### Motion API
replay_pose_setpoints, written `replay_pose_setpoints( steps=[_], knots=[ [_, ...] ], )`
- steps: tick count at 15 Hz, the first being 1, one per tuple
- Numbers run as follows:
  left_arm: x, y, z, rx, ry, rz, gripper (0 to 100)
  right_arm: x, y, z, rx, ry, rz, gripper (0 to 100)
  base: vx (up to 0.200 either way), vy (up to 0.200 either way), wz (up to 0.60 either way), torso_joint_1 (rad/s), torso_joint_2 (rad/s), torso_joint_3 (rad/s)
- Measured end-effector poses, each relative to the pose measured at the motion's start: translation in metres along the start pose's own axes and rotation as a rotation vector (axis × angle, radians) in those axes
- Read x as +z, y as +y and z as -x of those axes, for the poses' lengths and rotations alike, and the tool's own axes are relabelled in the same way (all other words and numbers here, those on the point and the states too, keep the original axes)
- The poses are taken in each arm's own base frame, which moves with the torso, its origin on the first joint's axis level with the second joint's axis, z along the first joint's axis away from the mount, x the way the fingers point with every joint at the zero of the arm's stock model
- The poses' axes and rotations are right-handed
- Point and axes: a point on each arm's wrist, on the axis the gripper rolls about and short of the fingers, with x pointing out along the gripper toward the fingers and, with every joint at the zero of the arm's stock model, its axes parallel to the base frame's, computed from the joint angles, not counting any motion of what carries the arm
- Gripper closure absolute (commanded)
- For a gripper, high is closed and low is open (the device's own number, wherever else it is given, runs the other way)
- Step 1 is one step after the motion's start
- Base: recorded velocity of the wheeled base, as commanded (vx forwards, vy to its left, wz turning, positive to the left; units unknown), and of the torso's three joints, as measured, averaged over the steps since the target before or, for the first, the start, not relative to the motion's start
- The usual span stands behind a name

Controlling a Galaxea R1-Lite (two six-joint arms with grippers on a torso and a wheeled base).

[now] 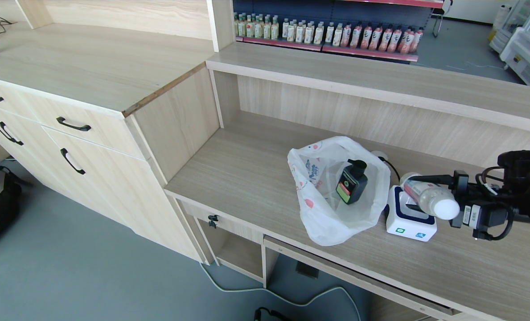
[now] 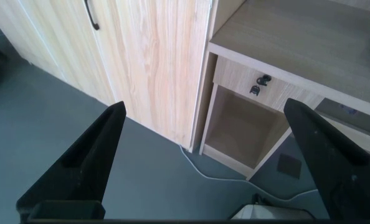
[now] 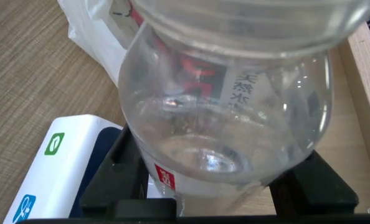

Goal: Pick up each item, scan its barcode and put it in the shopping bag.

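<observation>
— What are your jaws doing?
— My right gripper (image 1: 418, 189) pinches the water bottle (image 1: 438, 205) lying flat over the scanner (image 1: 409, 225), beside the shopping bag (image 1: 322, 214). I'd turn its label down toward the window. My left gripper (image 2: 203, 162) hangs spread.
— Do the views differ?
— The wrist view shows the label up close; the head view shows a dark bottle (image 1: 351, 183) bagged.

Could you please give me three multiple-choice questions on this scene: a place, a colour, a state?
1. The black pump bottle is: A) in the white plastic shopping bag B) on the floor C) in a drawer
2. Cap of the clear plastic bottle in the right gripper: A) red B) white C) black
3. The left gripper is: A) holding a bottle B) holding the bag C) open, empty
1A, it stands inside the bag; 2B, the cap shows white; 3C, its fingers spread apart.
</observation>
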Motion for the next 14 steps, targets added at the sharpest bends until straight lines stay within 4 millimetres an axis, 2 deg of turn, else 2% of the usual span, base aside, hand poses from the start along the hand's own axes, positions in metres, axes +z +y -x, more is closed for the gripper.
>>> replay_pose_setpoints(
  steps=[10,12,14],
  knots=[
    [0.000,0.000,0.000,0.000,0.000,0.000,0,0.004,-0.007,0.003,-0.008,0.005,0.001,100,0.000,0.000,0.00,0.000,0.00,0.000],
    [0.000,0.000,0.000,0.000,0.000,0.000,0,0.007,-0.013,0.005,-0.015,0.008,-0.017,100,0.000,0.000,0.00,0.000,0.00,0.000],
    [0.000,0.000,0.000,0.000,0.000,0.000,0,0.019,-0.030,0.013,-0.036,0.015,-0.129,100,0.000,0.000,0.00,0.000,0.00,0.000]
  ],
)
